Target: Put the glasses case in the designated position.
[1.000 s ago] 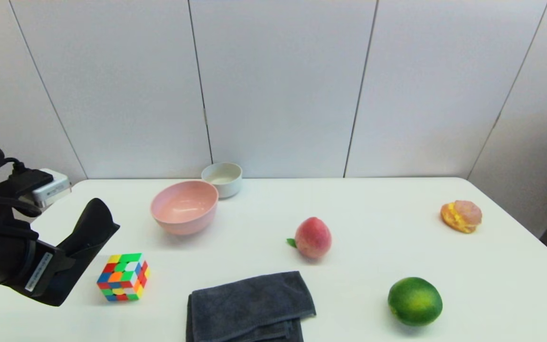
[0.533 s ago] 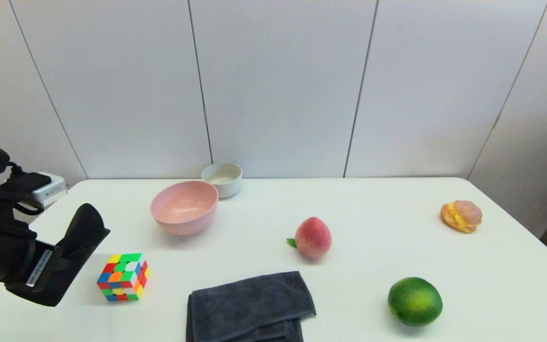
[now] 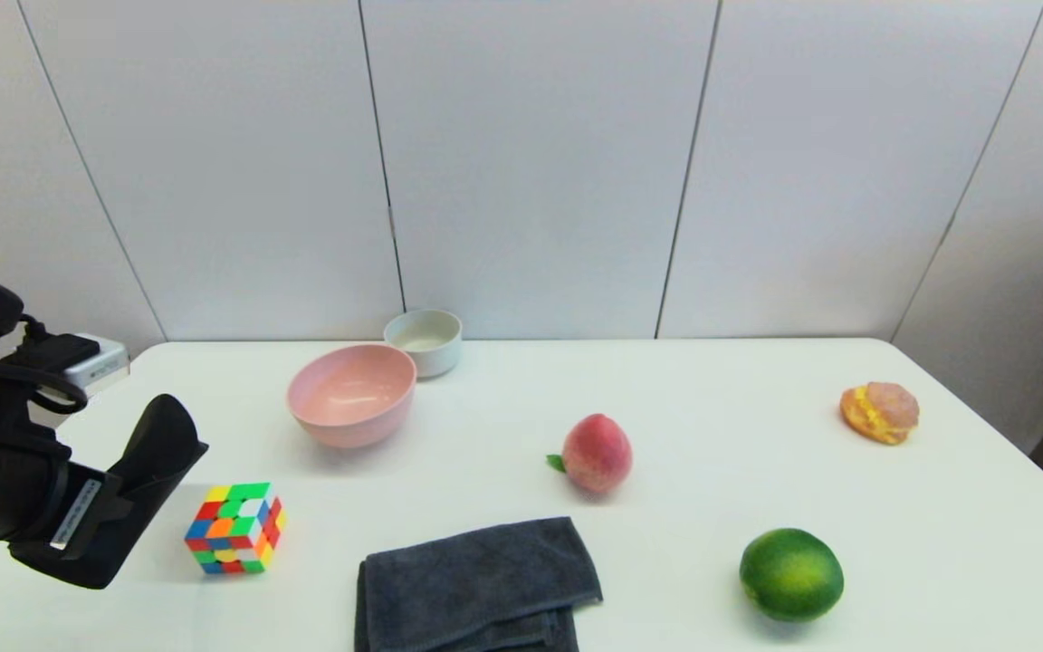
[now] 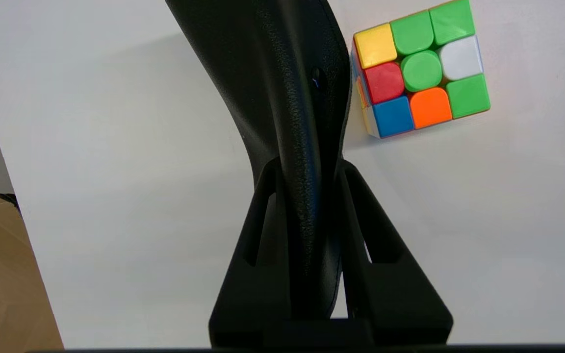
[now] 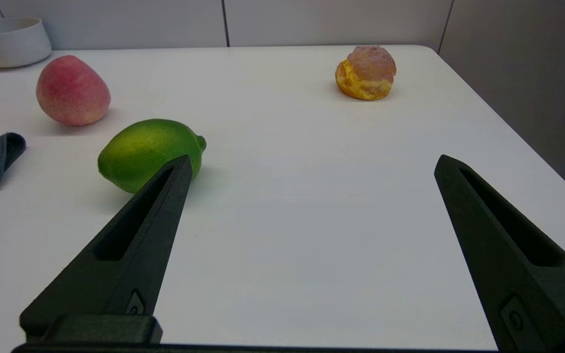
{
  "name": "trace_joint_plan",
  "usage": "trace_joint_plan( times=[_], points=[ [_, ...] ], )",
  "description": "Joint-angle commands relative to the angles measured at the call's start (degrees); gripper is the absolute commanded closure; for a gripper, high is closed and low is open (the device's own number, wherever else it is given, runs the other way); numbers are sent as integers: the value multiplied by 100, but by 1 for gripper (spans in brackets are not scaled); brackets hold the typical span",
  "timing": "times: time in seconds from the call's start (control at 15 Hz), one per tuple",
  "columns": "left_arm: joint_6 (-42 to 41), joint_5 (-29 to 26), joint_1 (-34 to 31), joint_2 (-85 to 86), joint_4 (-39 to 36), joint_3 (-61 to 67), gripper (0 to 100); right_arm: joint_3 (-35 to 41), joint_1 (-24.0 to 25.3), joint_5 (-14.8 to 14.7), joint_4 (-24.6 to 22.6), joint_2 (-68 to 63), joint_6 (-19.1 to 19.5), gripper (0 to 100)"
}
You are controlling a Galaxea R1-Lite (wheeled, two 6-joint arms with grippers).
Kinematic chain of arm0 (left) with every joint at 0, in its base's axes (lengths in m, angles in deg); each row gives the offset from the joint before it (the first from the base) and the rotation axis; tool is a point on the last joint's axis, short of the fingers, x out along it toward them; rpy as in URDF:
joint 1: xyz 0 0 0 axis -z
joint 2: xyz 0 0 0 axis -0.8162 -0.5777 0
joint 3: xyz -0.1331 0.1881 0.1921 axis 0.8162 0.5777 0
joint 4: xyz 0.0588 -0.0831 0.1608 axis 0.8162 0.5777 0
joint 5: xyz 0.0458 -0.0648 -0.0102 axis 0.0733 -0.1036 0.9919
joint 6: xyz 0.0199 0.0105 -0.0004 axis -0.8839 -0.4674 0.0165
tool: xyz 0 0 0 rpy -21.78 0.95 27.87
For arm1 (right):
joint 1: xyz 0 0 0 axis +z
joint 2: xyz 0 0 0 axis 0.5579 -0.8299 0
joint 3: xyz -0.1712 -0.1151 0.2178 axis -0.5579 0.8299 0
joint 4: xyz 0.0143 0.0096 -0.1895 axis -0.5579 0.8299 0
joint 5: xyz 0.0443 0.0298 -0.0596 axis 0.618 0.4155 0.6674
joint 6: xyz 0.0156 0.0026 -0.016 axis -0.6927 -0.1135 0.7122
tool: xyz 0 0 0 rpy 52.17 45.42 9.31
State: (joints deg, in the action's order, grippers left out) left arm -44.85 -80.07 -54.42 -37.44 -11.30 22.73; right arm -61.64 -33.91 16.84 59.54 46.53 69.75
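Two arms on my rig. My left gripper (image 3: pixel 114 512) is clamped on the black glasses case (image 4: pixel 282 93), holding it above the white table (image 3: pixel 757 453) at its left side, just beside the colourful puzzle cube (image 3: pixel 234 528). My right gripper (image 5: pixel 312 169) rests spread wide near the lime (image 5: pixel 147 153), holding nothing.

Pink bowl (image 3: pixel 351 394), green lime (image 3: pixel 790 574), multicoloured cube (image 3: pixel 234 528).

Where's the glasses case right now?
In the head view the glasses case is at the table's left side, clamped at a slant in the left gripper, held above the tabletop just left of the Rubik's cube.
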Motion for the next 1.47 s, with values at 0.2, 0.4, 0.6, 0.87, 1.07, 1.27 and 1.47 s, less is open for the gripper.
trace_joint_plan(
  times=[0.2,0.4,0.6,0.87,1.07,1.27,1.47],
  points=[
    [-24,-122,103,124,-6,139,0,0,0,-2,-2,-6,-4,0],
    [-24,-148,111,159,-6,139,0,0,0,-2,-2,-6,-4,0],
    [-6,-148,111,212,-111,139,0,0,0,-2,-2,-6,-4,0],
    [-50,-254,111,414,-463,130,0,0,9,-2,-2,-6,-4,0],
    [-261,-403,111,598,-823,147,0,0,0,-2,-2,-6,-4,0],
    [-569,-561,103,915,-1456,121,0,0,0,-2,-2,-6,-4,0],
    [-1008,-720,103,1319,-1482,121,0,0,0,-2,-2,-6,-4,0]
  ],
)
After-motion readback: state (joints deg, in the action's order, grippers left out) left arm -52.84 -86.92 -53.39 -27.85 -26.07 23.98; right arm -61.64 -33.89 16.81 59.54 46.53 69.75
